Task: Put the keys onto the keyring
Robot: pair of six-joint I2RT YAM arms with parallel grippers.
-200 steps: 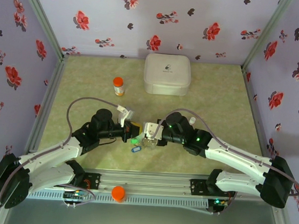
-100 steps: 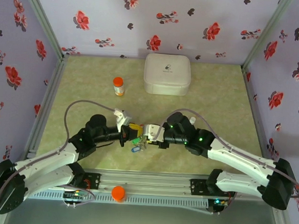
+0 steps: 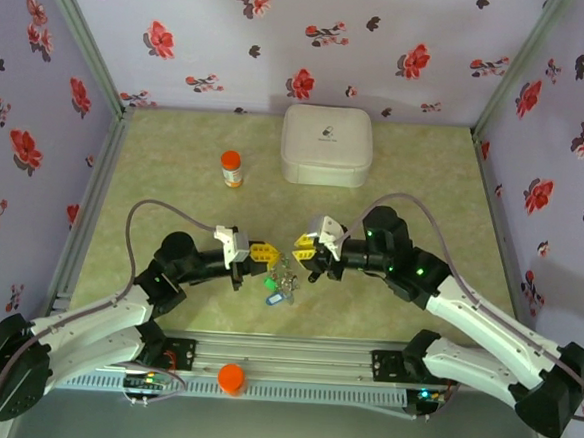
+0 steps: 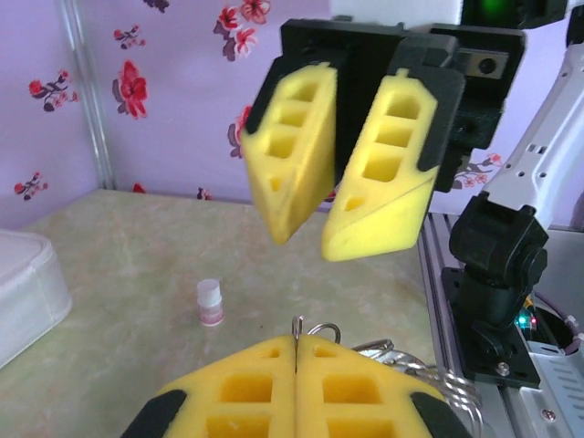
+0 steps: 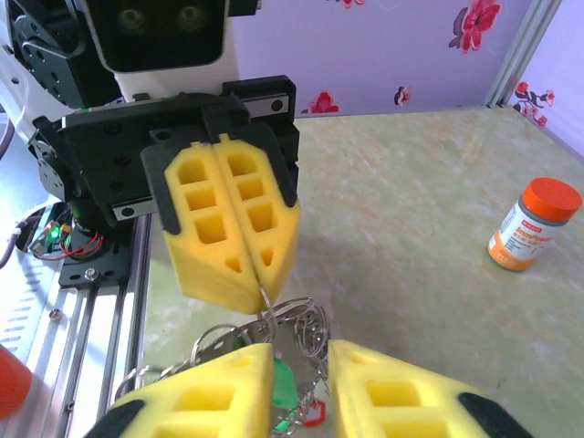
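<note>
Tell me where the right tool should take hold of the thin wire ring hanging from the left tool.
Probably the bare loop of the thin metal wire ring just below the shut left tool, which pinches its top. Come in with the open right tool from the opposite side, jaws either side of the wire, above the dangling green and red key tags.
</note>
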